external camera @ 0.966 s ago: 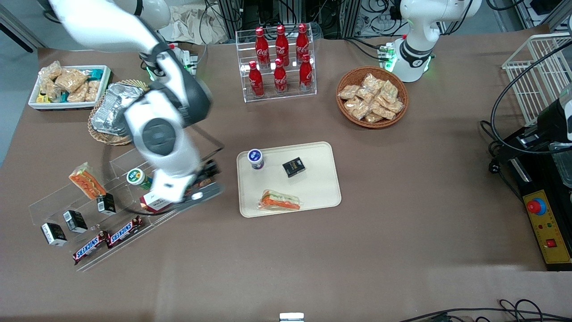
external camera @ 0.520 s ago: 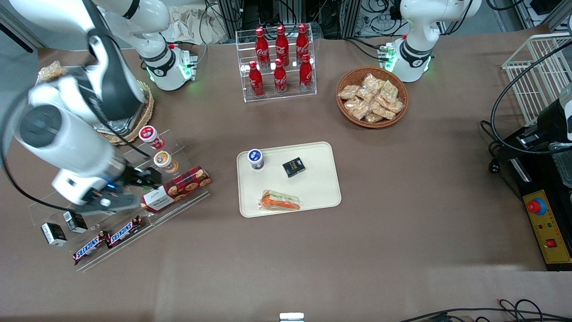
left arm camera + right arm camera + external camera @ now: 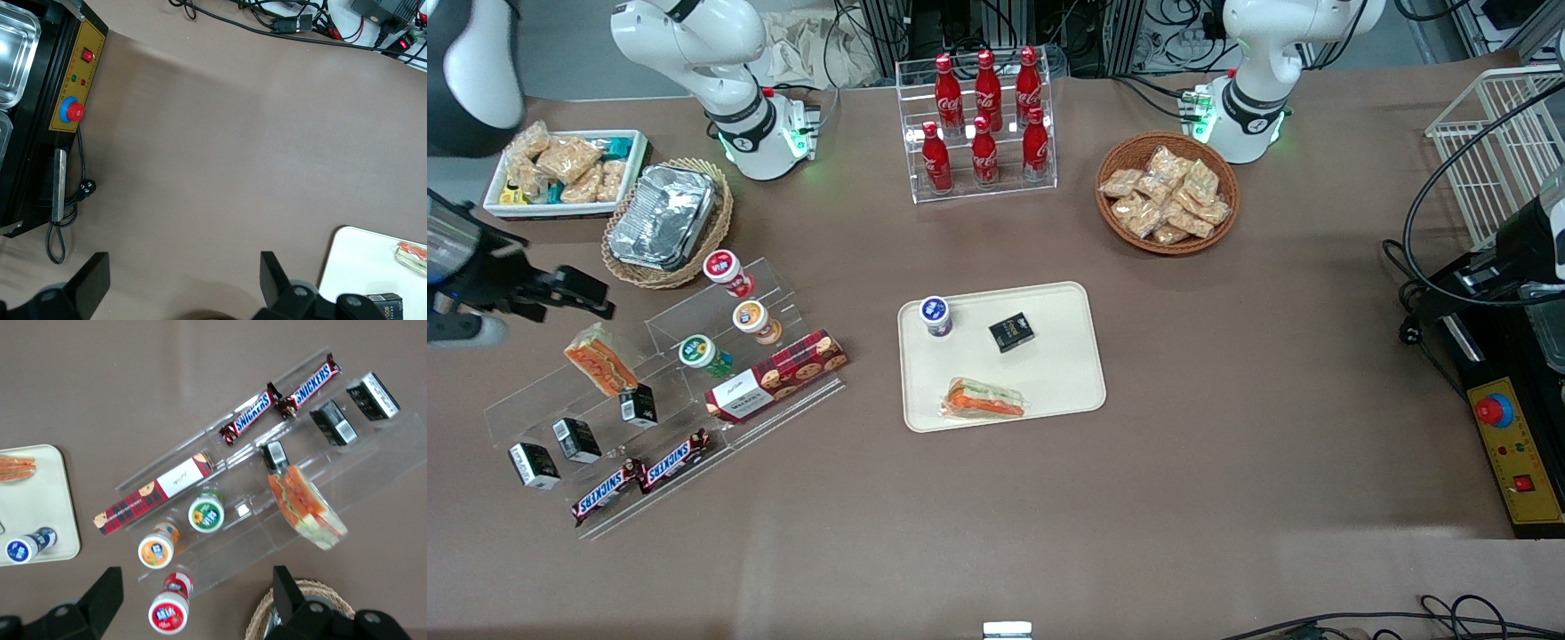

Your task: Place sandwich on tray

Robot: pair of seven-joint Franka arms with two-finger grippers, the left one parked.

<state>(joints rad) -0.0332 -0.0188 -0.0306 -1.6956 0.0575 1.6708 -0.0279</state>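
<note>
Nearby, 2 Snickers bars (image 3: 640,476) under open end effector (image 3: 560,298).

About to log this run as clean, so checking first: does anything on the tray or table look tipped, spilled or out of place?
Nothing stands out. The sandwich lies flat on the tray near its front edge, wrap intact, beside an upright cup and a small black box. The gripper, open and empty, hovers above the display rack, whose items look orderly.
</note>
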